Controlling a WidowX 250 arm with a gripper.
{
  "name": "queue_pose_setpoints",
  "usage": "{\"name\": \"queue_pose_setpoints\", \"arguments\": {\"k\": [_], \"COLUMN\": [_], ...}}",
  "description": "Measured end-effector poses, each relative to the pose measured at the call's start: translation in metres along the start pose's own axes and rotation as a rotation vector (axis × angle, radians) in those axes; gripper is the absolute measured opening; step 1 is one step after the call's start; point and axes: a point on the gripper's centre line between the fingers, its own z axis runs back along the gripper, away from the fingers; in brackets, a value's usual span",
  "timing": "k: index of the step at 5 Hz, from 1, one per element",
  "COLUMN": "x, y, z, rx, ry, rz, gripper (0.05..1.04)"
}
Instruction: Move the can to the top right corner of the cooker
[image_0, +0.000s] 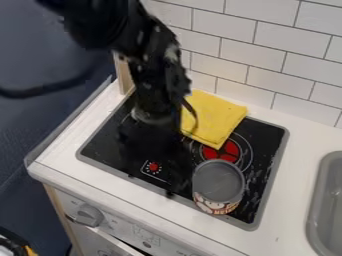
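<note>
One grey knob (88, 215) fronts the cooker at lower left; one can (218, 184) stands upright on the black hob (269, 142), lower right of centre.
One claw (152, 172) hangs near centre, opening and hold impossible to tell, just left of one yellow cloth (212, 117).

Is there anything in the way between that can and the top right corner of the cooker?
No, nothing visible stands between the can and the top right corner of the cooker. The yellow cloth lies toward the back, left of that path.
</note>
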Motion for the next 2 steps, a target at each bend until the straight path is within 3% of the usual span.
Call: {"name": "queue_pose_setpoints", "arguments": {"k": [2], "x": [-0.006], "y": [-0.042], "z": [-0.014], "rx": [-0.001], "ry": [0.005], "rz": [-0.176], "gripper": [0.999]}}
